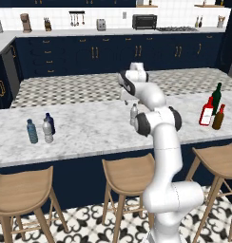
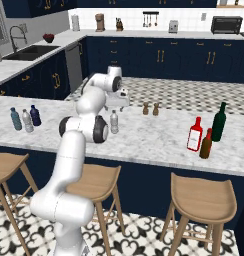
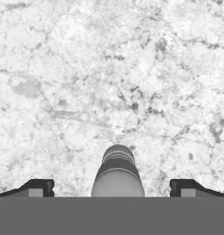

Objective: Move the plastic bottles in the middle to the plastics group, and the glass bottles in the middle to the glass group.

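One clear plastic bottle stands mid-counter on the white marble. My gripper hangs open just above it. In the hand view the bottle's cap sits between the two wide-apart fingertips, untouched. A second clear bottle stands at the left between the teal-blue bottle and the dark navy bottle. At the right, the amber-brown bottle stands beside the red white-labelled bottle and the dark green bottle.
Two small brown shakers stand on the counter behind the middle bottle. Wooden stools line the counter's near edge. A sink lies far back left.
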Available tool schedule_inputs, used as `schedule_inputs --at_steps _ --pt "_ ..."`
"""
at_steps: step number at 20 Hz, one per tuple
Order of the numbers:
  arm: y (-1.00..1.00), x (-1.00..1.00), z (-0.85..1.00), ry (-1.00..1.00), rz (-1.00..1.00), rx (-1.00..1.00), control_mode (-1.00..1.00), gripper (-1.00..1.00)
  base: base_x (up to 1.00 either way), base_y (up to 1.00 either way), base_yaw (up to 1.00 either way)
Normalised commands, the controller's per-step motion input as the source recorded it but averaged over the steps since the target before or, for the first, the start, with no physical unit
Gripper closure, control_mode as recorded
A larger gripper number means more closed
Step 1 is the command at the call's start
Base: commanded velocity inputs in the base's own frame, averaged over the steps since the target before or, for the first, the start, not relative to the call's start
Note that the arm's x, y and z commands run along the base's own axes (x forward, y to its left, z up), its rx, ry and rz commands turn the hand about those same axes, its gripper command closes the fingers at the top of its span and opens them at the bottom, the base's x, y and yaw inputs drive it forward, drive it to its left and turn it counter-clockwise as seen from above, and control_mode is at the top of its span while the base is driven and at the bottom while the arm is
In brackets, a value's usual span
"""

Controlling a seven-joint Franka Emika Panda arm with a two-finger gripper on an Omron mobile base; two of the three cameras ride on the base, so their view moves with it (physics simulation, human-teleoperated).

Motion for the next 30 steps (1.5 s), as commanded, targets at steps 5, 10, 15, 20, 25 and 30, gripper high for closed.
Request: schedule_inputs --at_steps 5,10,15,20,25,30 --pt "0.07 -0.78 0.04 0.0 0.0 0.0 -1.0 -1.0 0.0 0.0 0.0" --pt "0.02 -0.95 -0.02 0.0 0.0 0.0 -1.0 -1.0 0.0 0.0 0.0" --pt "0.0 -0.92 -0.35 -0.1 0.0 0.0 -1.0 -1.0 0.0 0.0 0.0" --pt "0.0 -0.16 0.05 -0.19 0.0 -0.02 -1.0 -1.0 0.0 0.0 0.0" --pt "0.0 0.06 -0.06 -0.19 0.0 -0.01 -1.0 -1.0 0.0 0.0 0.0" --pt "0.0 0.11 -0.06 -0.12 0.0 0.0 -1.0 -1.0 0.0 0.0 0.0"
